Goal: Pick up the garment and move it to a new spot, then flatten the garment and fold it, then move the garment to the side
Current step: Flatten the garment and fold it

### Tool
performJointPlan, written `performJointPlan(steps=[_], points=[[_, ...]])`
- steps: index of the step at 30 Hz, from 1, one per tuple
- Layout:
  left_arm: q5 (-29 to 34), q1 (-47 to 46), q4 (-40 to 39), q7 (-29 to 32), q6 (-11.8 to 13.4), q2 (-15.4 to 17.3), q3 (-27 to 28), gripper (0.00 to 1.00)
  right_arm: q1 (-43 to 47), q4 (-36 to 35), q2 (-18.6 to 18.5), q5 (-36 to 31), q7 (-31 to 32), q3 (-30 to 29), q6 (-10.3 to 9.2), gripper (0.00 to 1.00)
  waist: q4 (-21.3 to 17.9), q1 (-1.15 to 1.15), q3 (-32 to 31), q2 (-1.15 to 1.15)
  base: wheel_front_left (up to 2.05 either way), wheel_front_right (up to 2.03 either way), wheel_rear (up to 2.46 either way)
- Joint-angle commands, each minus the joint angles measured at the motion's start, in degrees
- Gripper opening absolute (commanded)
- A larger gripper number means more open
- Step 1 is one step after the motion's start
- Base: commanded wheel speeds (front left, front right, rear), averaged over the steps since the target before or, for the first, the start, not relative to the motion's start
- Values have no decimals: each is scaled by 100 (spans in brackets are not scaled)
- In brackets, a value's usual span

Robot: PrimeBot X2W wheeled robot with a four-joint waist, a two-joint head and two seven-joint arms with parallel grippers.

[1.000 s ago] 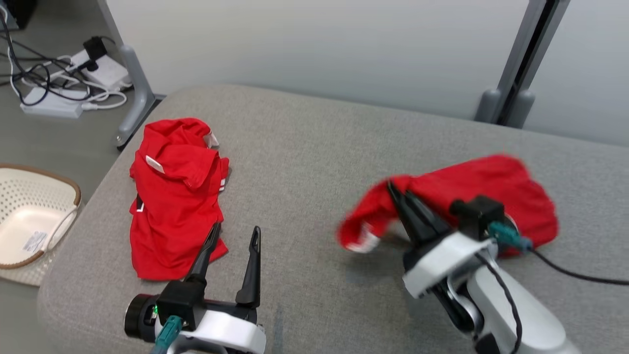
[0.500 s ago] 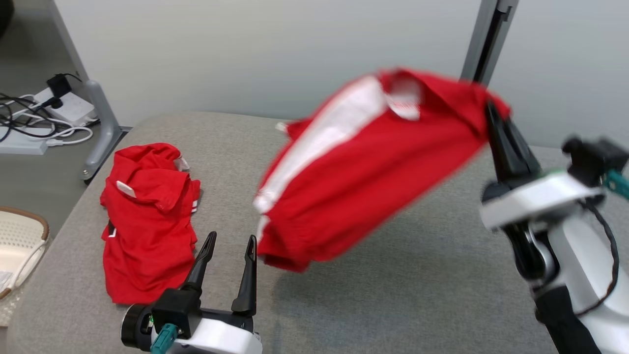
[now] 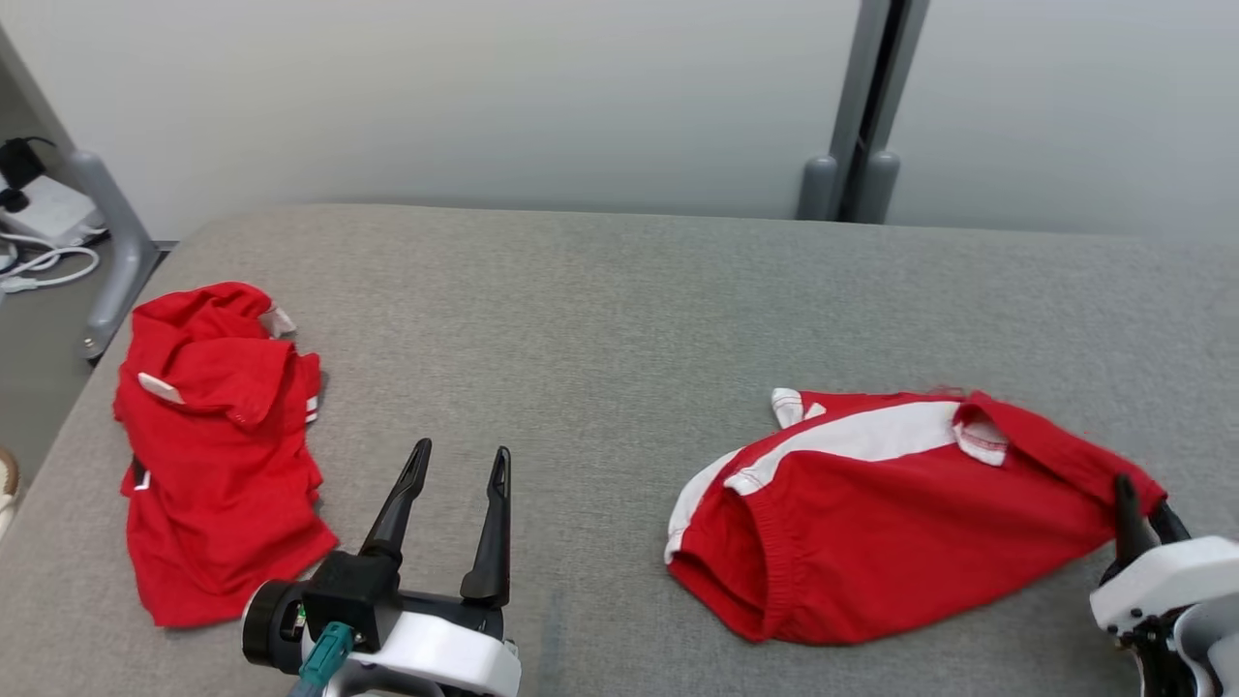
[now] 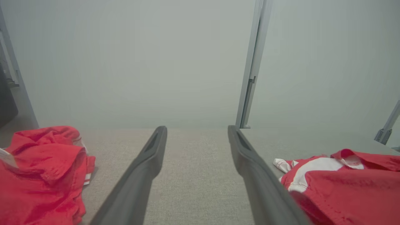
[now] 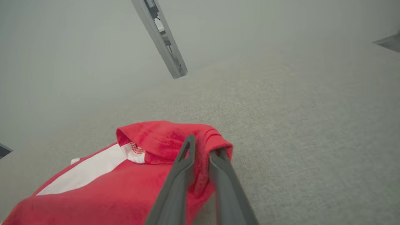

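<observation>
**Here, a red garment lies at the right gripper's tips**

Up close, the right gripper (image 5: 203,145) has its two dark fingers (image 5: 179,175) standing a narrow slit apart, with a rolled red fold of the garment (image 3: 871,523) lying in that slit at the tips. Whether the fold is pinched or lies loose there I cannot tell. The fold wraps a little over the tip of one finger.

From that corner the garment spreads away across the grey padded surface (image 3: 600,319), on the robot's right half of it. It lies mostly flat but rumpled. A white panel (image 3: 861,436) runs along its far edge, and a small white patch shows at the folded edge. Its ribbed hem faces the middle of the surface.

The left gripper (image 3: 462,450) hovers over the near middle of the surface with its fingers spread wide and nothing between them. It is well apart from the garment.

Further left, a second red garment (image 3: 213,455) lies crumpled near the surface's left edge. Behind the surface stands a pale wall with a grey post (image 3: 861,97). At the far left, white cables (image 3: 39,266) lie on the floor beside a grey leg.
</observation>
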Motion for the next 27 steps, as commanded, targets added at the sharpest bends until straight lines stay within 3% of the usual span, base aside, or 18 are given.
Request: performJointPlan(steps=[1,8,20,27], points=[[2,-93,7,-16,27,24,13,100,-13,70,3,14,-13,9,3,100,-84,0,29,0,0,0,0],[-18,-107,34,-16,42,26,9,100,-74,-23,-63,-191,-13,-187,3,100,-259,0,-47,0,0,0,0],[-97,-105,-26,-16,59,24,41,100,671,-3044,179,-1027,-13,-265,2,100,-371,0,-133,0,0,0,0],[-151,-108,-42,-16,42,25,69,100,1180,-3979,442,-1431,-12,-165,2,100,-372,0,-163,0,0,0,0]])
